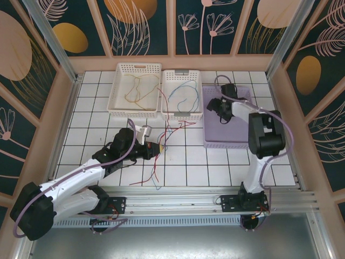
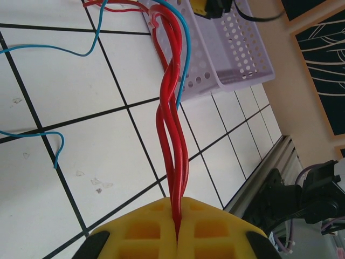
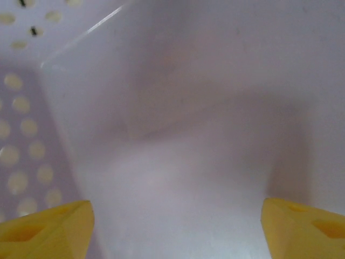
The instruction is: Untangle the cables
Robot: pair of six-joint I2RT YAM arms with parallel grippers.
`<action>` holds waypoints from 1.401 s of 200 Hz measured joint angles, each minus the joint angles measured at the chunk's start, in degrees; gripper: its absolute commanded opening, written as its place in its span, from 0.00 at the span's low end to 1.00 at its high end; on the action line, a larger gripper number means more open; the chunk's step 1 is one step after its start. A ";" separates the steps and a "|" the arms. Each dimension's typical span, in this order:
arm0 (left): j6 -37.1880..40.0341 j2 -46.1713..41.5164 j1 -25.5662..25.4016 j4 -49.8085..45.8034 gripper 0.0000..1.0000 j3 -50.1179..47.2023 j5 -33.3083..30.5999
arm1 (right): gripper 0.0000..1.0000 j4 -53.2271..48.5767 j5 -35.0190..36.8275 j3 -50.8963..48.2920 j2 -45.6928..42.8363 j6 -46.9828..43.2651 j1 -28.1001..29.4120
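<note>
The left jaws are pressed shut on a twisted bundle of thin red cables (image 2: 171, 135), which runs straight ahead of them across the white tiled counter (image 2: 108, 156). Thin blue cables (image 2: 21, 48) lie loose ahead and to their left. The right jaws stand wide apart with nothing between them, close over the floor of a lilac perforated plastic basket (image 3: 59, 124).
</note>
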 measured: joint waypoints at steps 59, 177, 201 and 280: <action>0.00 -0.04 0.00 0.00 0.00 0.00 -0.20 | 0.88 -3.32 1.07 17.55 12.96 -0.94 -1.03; -2.19 0.79 -0.02 2.86 0.00 -0.02 -0.17 | 0.91 -13.57 4.98 36.65 21.38 -5.62 -1.84; -3.04 0.79 -0.02 4.07 0.00 -0.13 -0.15 | 0.91 -13.73 5.42 30.10 12.59 -5.60 -1.09; -6.25 0.46 -1.20 10.08 0.00 -1.27 0.04 | 0.91 -5.40 2.73 2.91 -27.41 -3.50 9.94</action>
